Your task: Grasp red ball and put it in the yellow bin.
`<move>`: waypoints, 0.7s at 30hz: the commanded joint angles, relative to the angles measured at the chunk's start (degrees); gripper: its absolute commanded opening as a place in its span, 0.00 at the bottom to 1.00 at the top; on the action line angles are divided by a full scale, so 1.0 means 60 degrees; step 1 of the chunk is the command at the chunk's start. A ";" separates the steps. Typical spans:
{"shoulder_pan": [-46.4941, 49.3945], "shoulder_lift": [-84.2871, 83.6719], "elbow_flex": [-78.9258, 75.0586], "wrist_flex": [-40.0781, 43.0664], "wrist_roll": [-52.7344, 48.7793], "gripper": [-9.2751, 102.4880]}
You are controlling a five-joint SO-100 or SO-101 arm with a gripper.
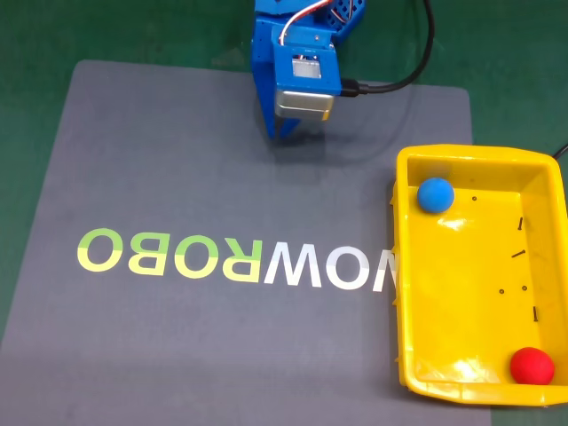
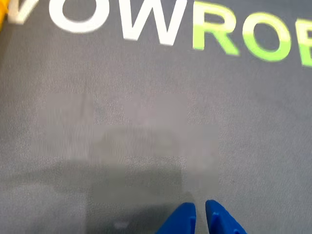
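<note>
The red ball lies inside the yellow bin (near corner, well apart from the blue ball). The fingers, nearly closed and empty, should simply stay clear above the mat.

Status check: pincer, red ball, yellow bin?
Pincer shut, empty, over the grey mat. Red ball in yellow bin, near corner; blue ball inside too. Nothing in the way.
</note>
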 commanded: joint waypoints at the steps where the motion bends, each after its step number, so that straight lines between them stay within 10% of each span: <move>1: 0.0146 0.0454 0.0308 0.0630 0.0220 0.08; 21: 0.0234 0.0527 0.0308 0.3398 0.0542 0.08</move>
